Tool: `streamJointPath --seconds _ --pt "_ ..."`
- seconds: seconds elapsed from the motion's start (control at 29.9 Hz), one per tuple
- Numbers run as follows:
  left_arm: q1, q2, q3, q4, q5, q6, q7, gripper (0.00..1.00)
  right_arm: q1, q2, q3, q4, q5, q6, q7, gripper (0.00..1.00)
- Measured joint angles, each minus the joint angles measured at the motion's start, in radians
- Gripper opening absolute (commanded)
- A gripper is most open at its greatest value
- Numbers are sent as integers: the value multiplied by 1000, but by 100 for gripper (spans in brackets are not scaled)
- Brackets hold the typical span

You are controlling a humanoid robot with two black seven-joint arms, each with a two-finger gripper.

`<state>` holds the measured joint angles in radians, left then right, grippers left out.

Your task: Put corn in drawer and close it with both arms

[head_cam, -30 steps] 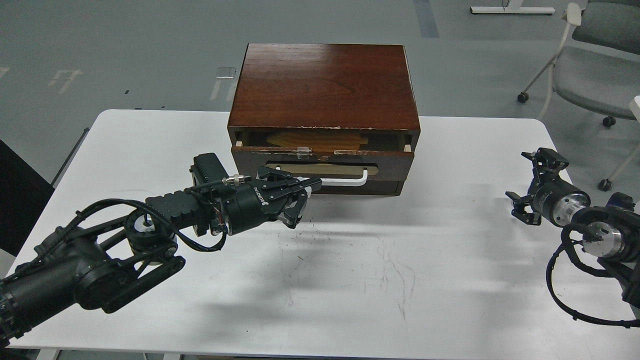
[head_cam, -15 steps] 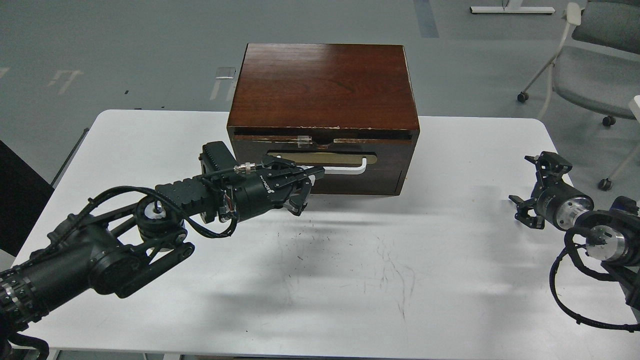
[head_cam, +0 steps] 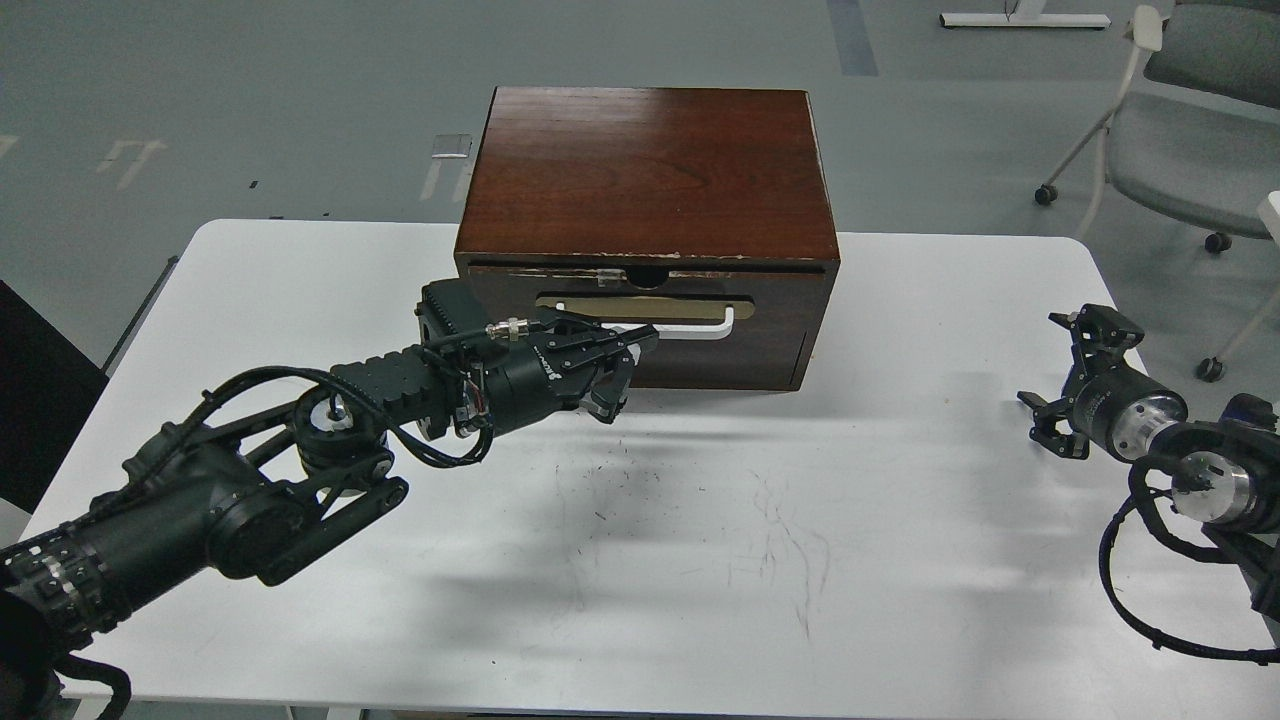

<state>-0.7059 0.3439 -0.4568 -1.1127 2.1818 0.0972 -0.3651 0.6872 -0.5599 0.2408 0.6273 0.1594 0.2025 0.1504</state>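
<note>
**Drawer flush, left arm at the handle**

Head view: your drawer [head_cam: 640, 310] sits fully in its dark wooden cabinet [head_cam: 650, 170] on the white worktop [head_cam: 700, 560]. The corn is out of sight. Your left gripper [head_cam: 625, 365] is at the left end of the white handle [head_cam: 690, 328]; you cannot tell whether its jaws grasp the bar. Your right gripper [head_cam: 1075, 385] hangs well apart, jaws spread, holding nothing.

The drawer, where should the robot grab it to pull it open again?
Best guess: grip the white bar handle on the drawer front, coming straight from the front. It sticks out from its tan plate, leaving room for pincer fingers, and runs sideways.
</note>
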Motion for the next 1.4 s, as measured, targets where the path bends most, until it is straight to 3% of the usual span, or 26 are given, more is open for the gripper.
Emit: streamJointPath --seconds 0.3,0.33,0.4,0.43,0.47,0.5,0.7,0.8,0.9,1.07,1.17,1.27,1.34,1.4 --pt "-9 2 4 -12 0 19 -47 3 -1 -2 0 6 0 3 0 100" --pt "-9 5 4 -21 0 23 -51 10 1 -3 0 7 0 3 0 100" --pt "-8 13 4 -47 0 33 -61 55 5 -8 3 8 0 4 2 100" --pt "-8 18 4 -61 0 36 -69 67 7 -12 6 9 0 5 10 100" --pt "-7 28 4 -83 0 40 -78 93 11 -18 13 11 0 9 27 100" --pt "-6 38 4 -105 0 43 -84 98 15 -26 20 12 0 15 46 100" --pt "-3 98 -8 -221 -47 47 -99 98 46 -58 37 40 0 104 163 100" --pt "-5 146 -24 -242 -328 47 -112 98 77 -83 40 74 0 152 261 100" --pt "-10 180 -82 -229 -642 47 -122 98 106 -90 41 100 0 170 320 100" --pt "-19 194 -172 -15 -1123 13 -123 98 132 -90 41 159 0 179 337 100" --pt "-45 193 -173 167 -1338 -73 -123 98 142 -79 41 181 0 180 338 100" --pt "-50 185 -175 347 -1539 -221 -63 98 155 -57 41 187 -1 180 339 100" --pt "-48 172 -178 420 -1679 -292 35 98 158 -38 41 191 -2 180 338 100" --pt "-39 167 -176 447 -1785 -328 106 98 159 -28 41 192 -2 180 338 100"
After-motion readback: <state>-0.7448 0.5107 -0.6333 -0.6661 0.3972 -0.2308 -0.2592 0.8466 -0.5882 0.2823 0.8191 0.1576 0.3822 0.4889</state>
